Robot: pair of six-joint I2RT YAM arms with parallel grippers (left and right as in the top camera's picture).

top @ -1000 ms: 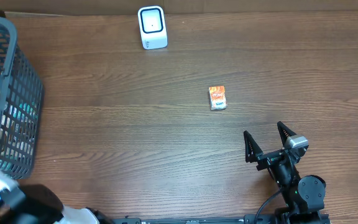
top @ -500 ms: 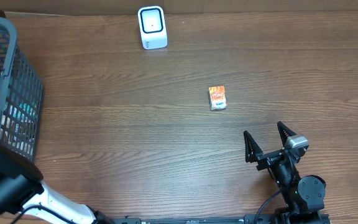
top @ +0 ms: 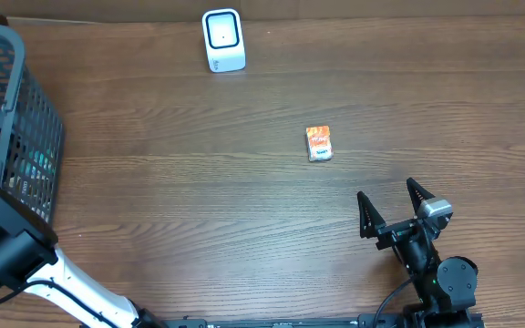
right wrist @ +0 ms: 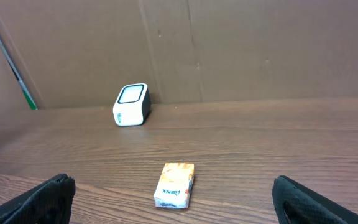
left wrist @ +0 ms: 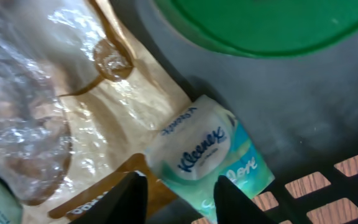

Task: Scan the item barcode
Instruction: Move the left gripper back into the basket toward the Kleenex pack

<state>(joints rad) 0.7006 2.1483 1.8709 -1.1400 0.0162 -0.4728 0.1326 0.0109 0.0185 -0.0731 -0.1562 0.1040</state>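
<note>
Left wrist view, lower edge of the frame: the left gripper (left wrist: 180, 196) reaches into the basket (top: 27, 118), its two dark fingertips (left wrist: 132, 194) partly apart and astride the near end of the tissue pack (left wrist: 197, 146); whether they already press on it cannot be told; judged step: picking this pack out for scanning; to do it well, centre the jaws across the pack's short width, close on the pack alone and not on the crinkled brown-and-clear bag (left wrist: 73, 106) touching its left side, and lift straight up so that the soft wrapper does not drag the bag along or catch the green lid (left wrist: 260, 25) at the top of the frame; a soft pack deforms, so a firm but not crushing grip seems right (the barcode is not visible on the face shown, so the pack may need turning before presentation)

Overhead view, lower right: the right gripper (top: 385, 188) rests with jaws wide apart and empty; above it, near the centre of the table (top: 199, 200), lies a small orange packet (top: 319, 143); at the top centre stands the white scanner (top: 223, 40), well apart from the basket at the left edge

The pack itself: small, soft, wrapped in white and pale teal film, printed "Kleenex" in blue, lying tilted on the basket's dark floor
</note>
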